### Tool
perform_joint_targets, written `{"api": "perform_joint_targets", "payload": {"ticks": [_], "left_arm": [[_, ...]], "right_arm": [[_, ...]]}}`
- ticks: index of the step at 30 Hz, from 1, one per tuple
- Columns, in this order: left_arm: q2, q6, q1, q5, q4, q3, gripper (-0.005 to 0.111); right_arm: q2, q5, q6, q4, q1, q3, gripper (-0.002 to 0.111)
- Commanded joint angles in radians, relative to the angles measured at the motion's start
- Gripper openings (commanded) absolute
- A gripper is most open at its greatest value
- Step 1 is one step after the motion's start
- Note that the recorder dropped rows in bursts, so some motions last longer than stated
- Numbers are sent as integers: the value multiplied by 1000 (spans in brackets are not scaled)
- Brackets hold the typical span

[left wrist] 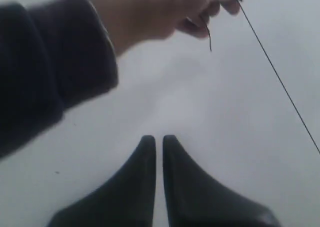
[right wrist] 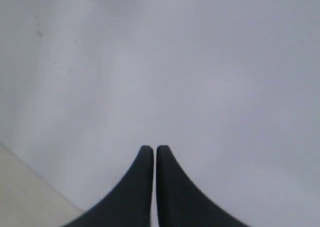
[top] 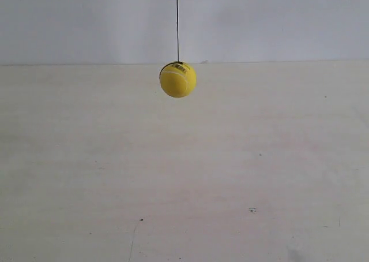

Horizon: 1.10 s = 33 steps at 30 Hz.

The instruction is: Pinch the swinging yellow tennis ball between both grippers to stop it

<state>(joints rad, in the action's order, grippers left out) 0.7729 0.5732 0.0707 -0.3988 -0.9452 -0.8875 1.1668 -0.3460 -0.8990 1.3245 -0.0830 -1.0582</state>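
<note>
The yellow tennis ball hangs on a thin dark string above the pale table, near the middle of the exterior view, with dark print near its top. Neither arm shows in that view. In the left wrist view my left gripper is shut with nothing between its black tapered fingers; the string runs slantwise past it and the ball is out of view. My right gripper is shut too, empty, facing a blank pale surface, with no ball in sight.
A person's hand in a dark sleeve holds the string's upper end in the left wrist view. The pale tabletop meets a white wall behind the ball.
</note>
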Motion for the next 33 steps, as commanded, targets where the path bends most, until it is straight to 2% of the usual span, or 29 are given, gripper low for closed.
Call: {"api": "perform_joint_targets", "payload": {"ticks": [1, 9, 16, 25, 29, 33], "left_arm": [[-156, -7, -2, 83, 21, 5, 5], [-478, 10, -2, 323, 21, 19, 5], [-767, 18, -2, 435, 21, 136, 5], [-773, 27, -8, 616, 217, 199, 5], [-773, 27, -8, 634, 232, 226, 5], [-773, 27, -8, 724, 232, 240, 5]], "right_arm": [[-197, 143, -8, -8, 3, 45, 0], [-517, 155, -17, -11, 3, 111, 0], [-777, 155, -44, -11, 3, 228, 0], [-1163, 182, -107, -11, 3, 475, 0], [-1167, 162, -142, -11, 1, 520, 0], [-1167, 100, -210, -11, 4, 540, 0]]}}
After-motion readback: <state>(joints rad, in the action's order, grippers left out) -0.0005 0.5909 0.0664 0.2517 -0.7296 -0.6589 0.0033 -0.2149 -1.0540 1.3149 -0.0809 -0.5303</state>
